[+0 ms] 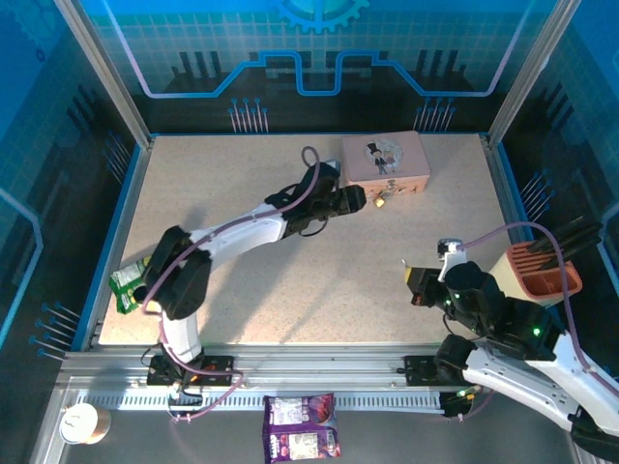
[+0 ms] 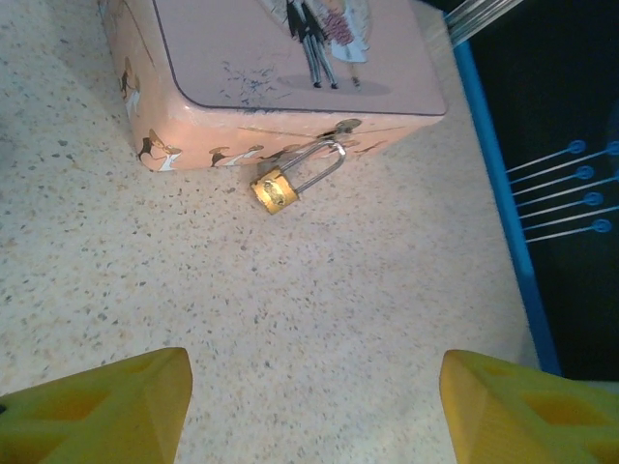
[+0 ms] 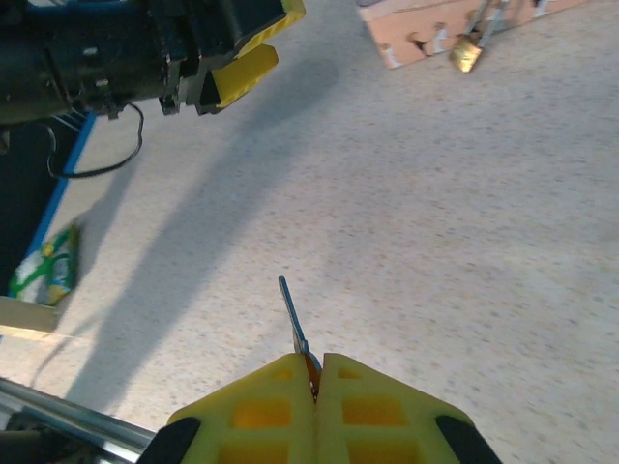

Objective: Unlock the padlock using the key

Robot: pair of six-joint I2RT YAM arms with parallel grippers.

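Resting on the surface, 1 padlock is touching the front wall of 1 pink tin, at 12 o'clock from the left tool. That tool's 2 yellow fingers are standing wide apart, gripping nothing. The right tool is pinching 1 key, whose blade is pointing toward 11 o'clock.

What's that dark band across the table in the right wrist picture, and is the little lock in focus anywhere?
Right wrist view: the band looks like the left arm's soft shadow on the table; the key is crisp. Left wrist view: the padlock is sharp, the yellow fingertips close to the lens slightly blurred. Top view: even light, faint shadows.
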